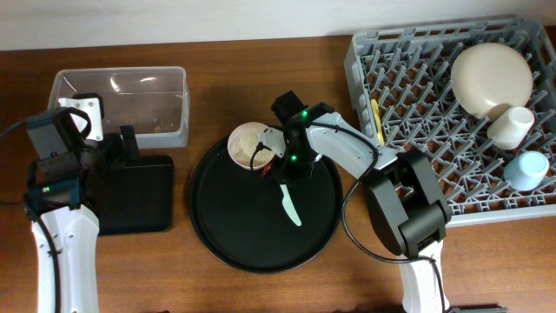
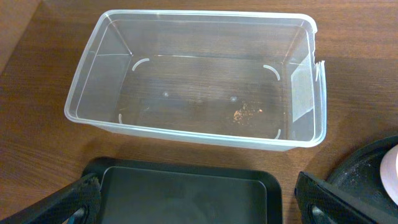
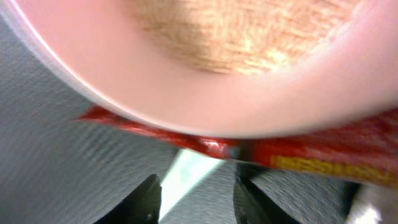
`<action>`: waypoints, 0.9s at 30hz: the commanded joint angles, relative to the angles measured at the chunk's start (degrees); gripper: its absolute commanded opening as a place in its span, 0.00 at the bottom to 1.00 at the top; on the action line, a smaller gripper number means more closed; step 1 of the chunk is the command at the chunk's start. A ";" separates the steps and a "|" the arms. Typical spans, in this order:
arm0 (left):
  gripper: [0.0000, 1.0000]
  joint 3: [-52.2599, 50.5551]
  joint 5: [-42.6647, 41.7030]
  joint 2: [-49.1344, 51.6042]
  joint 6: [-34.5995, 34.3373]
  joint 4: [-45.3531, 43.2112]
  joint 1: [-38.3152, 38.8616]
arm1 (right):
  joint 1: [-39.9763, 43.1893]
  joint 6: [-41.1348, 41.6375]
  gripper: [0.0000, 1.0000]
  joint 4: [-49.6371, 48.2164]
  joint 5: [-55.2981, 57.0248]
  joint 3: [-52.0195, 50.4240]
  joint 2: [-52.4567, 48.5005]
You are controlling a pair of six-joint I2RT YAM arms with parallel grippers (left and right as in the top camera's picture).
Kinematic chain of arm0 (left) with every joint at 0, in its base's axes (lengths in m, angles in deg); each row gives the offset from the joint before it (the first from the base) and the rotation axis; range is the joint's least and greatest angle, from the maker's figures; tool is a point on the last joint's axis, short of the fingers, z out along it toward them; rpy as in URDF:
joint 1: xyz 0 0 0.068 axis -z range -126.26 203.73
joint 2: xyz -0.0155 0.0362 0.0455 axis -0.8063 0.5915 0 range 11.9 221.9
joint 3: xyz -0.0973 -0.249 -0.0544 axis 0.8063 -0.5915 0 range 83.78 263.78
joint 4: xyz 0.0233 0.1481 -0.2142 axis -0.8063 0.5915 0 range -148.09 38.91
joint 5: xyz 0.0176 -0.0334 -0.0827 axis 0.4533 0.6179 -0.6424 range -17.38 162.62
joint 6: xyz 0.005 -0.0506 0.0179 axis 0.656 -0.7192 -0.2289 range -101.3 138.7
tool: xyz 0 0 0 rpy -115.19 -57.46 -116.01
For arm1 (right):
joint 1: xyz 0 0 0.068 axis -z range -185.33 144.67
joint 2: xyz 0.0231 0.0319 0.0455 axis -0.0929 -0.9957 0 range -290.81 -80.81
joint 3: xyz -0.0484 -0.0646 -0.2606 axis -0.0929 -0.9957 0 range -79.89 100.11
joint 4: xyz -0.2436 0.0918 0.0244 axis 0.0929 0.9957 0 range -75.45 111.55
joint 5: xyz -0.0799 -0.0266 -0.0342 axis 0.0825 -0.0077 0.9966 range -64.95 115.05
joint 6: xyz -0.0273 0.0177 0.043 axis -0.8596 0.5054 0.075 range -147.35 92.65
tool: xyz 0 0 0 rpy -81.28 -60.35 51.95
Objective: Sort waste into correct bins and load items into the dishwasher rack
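The pink-rimmed bowl [image 1: 250, 143] with whitish grains [image 3: 249, 31] sits on the round black tray [image 1: 234, 235]. A red wrapper [image 3: 311, 149] lies at the bowl's near edge. The mint-green knife [image 1: 289, 205] lies on the tray, and its handle [image 3: 193, 171] runs between my right fingers. My right gripper [image 3: 199, 202] is open, low over the tray beside the bowl [image 1: 282, 161]. My left gripper [image 2: 205, 208] is open over the shallow black tray [image 2: 186, 199], just in front of the clear tub [image 2: 93, 81]. The paper wad is not in view.
The grey rack [image 1: 417, 78] at the right holds the cream plate [image 1: 491, 76], the white cup [image 1: 511, 126], the light-blue cup [image 1: 526, 169] and the yellow spoon [image 1: 376, 122]. A few brown crumbs [image 2: 245, 112] lie in the clear tub.
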 commanded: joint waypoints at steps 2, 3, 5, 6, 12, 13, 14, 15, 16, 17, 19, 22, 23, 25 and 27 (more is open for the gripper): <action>0.99 1.20 0.37 0.09 -0.72 -0.09 -0.26 | -0.09 4.70 0.44 -0.61 8.13 1.11 -0.59; 0.99 1.20 0.37 0.09 -0.72 -0.09 -0.26 | -0.09 4.70 0.44 -0.85 8.35 1.11 -0.59; 0.99 1.20 0.37 0.09 -0.72 -0.09 -0.26 | -0.15 4.74 0.44 -1.29 8.33 1.11 -0.59; 0.99 1.20 0.37 0.09 -0.72 -0.09 -0.26 | -0.22 4.74 0.44 -1.29 8.33 1.11 -0.59; 0.99 1.20 0.37 0.09 -0.72 -0.09 -0.26 | -0.09 5.68 0.44 0.46 8.15 3.52 1.81; 0.99 1.20 0.37 0.09 -0.72 -0.09 -0.26 | -0.02 5.84 0.44 1.01 8.13 4.42 2.54; 0.99 1.20 0.37 0.09 -0.72 -0.09 -0.26 | -0.02 5.86 0.45 2.19 8.15 5.77 3.48; 0.99 1.20 0.37 0.09 -0.72 -0.09 -0.26 | -0.02 5.90 0.45 4.26 8.35 7.69 4.55; 0.99 1.20 0.37 0.09 -0.72 -0.09 -0.26 | -0.04 6.86 0.45 5.77 8.90 9.11 5.29; 0.99 1.20 0.37 0.09 -0.72 -0.09 -0.26 | 0.02 8.81 0.45 7.67 10.16 10.95 6.10; 0.99 1.20 0.37 0.09 -0.72 -0.09 -0.26 | 0.39 10.95 0.46 10.73 11.85 14.19 7.13; 0.99 1.20 0.37 0.09 -0.72 -0.09 -0.26 | 2.29 15.08 0.51 13.35 11.72 18.67 9.27; 0.99 1.20 0.37 0.09 -0.72 -0.09 -0.26 | 3.17 15.96 0.51 13.38 11.28 19.85 10.27; 0.99 1.20 -0.24 0.09 -0.76 -0.11 -0.24 | 4.57 18.32 0.53 13.33 11.28 21.05 12.07; 0.99 1.20 -4.55 0.09 -0.76 -0.02 -0.24 | 5.60 19.78 0.57 13.29 11.30 21.22 14.01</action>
